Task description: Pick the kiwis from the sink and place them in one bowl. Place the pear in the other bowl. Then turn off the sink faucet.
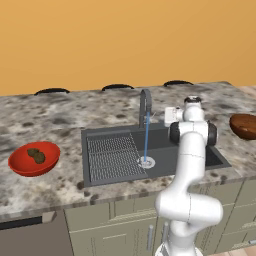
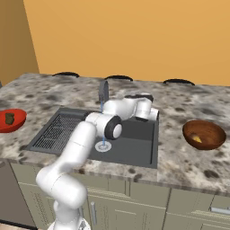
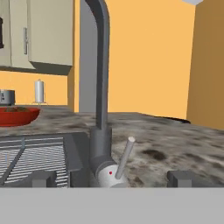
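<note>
Both gripper (image 3: pixel 111 178) fingers spread wide, straddling faucet lever (image 3: pixel 125 154), empty.

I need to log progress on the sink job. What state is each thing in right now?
Sink faucet: on, a thin blue stream runs to the drain.
Faucet lever: tilted up, untouched.
Tool: open, level with the lever, one fingertip on each side.
Red bowl: holds both kiwis.
Brown bowl: holds the pear.
Sink: no fruit visible in it; wire rack on one side.
</note>
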Controlling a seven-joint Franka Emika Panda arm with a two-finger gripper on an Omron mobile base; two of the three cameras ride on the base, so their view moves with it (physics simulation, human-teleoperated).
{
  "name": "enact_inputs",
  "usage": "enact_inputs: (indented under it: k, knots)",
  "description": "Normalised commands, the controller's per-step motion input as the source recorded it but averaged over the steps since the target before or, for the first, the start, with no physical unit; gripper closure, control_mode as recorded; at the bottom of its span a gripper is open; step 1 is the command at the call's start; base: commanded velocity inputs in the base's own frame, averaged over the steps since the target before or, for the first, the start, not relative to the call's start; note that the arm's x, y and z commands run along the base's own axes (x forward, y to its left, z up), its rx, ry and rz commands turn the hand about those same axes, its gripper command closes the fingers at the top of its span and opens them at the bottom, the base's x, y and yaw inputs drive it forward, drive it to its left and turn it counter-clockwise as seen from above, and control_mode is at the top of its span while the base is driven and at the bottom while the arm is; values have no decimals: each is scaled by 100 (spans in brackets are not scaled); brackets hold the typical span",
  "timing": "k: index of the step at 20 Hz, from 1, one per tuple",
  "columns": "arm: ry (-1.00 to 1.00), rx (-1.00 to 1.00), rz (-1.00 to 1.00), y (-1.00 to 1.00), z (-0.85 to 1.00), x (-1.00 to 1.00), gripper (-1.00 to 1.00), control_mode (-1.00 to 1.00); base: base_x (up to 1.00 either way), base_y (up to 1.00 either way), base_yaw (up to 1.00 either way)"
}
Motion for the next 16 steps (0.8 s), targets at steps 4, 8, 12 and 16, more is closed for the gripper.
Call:
enact_inputs:
  k: [4,8,12,16]
  knots:
    - [0,0,0,-1,-16,31,-100,-100,0,0,0]
    - [0,0,0,0,-16,30,-100,-100,0,0,0]
    - [-1,0,1,0,-7,16,-100,-100,0,0,0]
    - [-4,0,12,17,0,-6,-100,-100,0,0,0]
